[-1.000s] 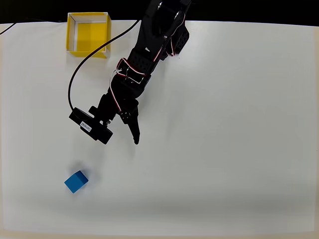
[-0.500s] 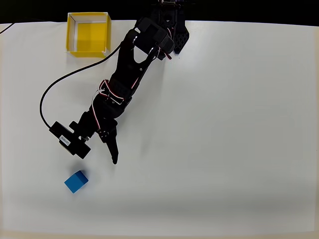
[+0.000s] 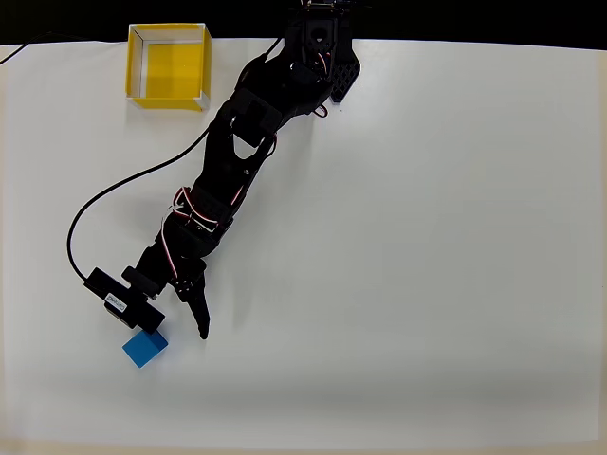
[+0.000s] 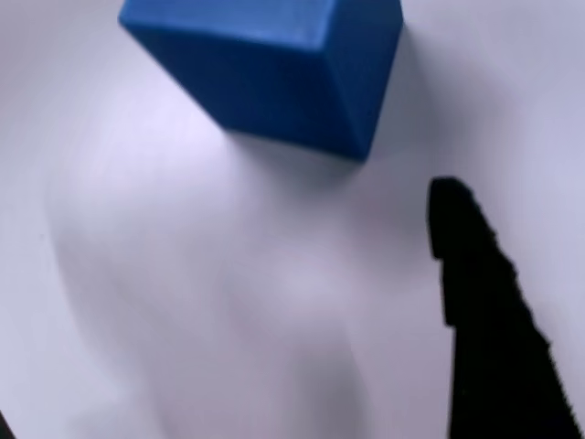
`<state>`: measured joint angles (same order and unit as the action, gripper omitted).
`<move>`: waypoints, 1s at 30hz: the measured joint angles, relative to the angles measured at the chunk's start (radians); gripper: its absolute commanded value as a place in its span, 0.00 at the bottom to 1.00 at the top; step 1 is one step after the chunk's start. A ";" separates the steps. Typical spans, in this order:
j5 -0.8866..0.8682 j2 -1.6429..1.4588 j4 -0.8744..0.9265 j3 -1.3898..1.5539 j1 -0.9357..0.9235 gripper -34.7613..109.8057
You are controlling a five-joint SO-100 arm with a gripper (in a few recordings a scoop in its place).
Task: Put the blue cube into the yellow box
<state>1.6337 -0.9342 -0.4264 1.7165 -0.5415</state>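
Jaws spread wide, empty. Bring the gripper (image 3: pixel 175 327) fwd so the blue cube (image 3: pixel 144 348) sits between fingers, square to its faces, then drop and close.

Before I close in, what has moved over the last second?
The arm stretched down-left in the overhead view, bringing the hand from mid-table to just beside the blue cube. Nothing grasped. The cube and the yellow box stayed put.

Overhead view straight down on table (image 3: pixel 427 237), wrist view close, sharing blue cube (image 4: pixel 274 64)
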 measured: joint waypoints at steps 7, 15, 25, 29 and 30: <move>0.058 0.083 -0.098 -0.078 0.000 0.66; 0.091 0.184 -0.106 -0.255 0.000 0.66; 0.109 0.298 -0.074 -0.345 0.006 0.66; 0.106 0.336 -0.048 -0.400 0.006 0.66; 0.106 0.350 -0.044 -0.417 0.006 0.66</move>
<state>1.7395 -0.5844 -0.4709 1.2993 -0.5354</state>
